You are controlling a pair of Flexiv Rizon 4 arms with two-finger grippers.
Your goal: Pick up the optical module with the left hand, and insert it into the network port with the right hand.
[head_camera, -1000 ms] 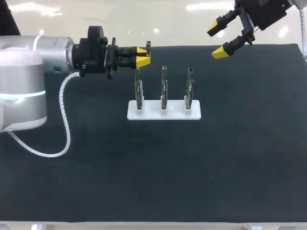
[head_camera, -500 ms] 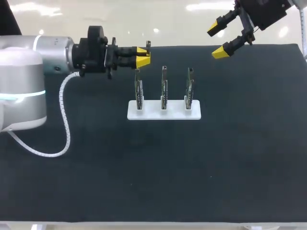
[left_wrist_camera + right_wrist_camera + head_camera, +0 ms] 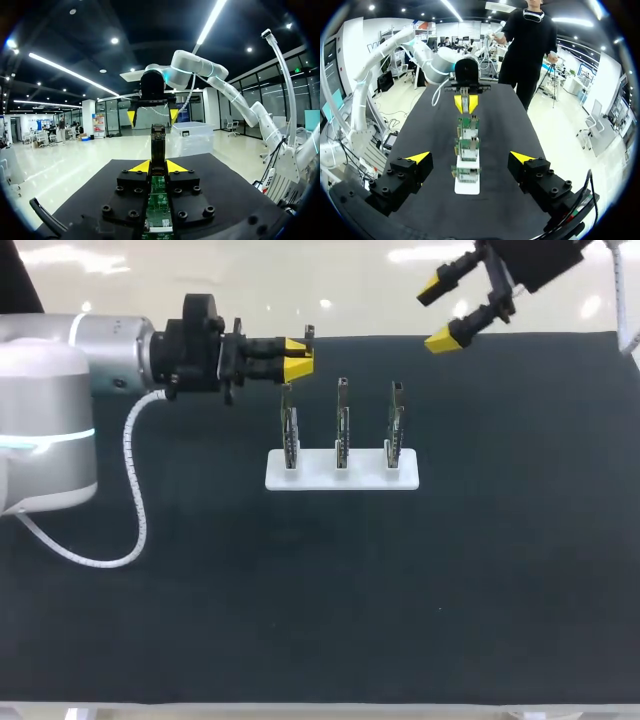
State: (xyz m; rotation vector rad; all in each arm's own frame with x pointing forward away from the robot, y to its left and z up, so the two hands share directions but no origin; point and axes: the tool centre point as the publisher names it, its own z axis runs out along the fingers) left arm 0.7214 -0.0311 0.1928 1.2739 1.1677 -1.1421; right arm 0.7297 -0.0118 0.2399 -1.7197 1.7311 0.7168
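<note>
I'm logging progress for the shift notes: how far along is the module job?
Done: the left claw is shut on the optical module, clear of the table. In hand: it holds the module near the three upright boards on the white stand. Left: the right claw is open and empty by the far edge, so the handover and the insertion are not yet done.

table (image 3: pixel 500 570) covered edge to edge with black cloth (image 3: pixel 300 600). white rectangular base (image 3: pixel 342 477) lies flat on cloth, toward far middle. three green circuit boards (image 3: pixel 342 425) stand upright in base, one row, evenly spaced, not touching.
</note>
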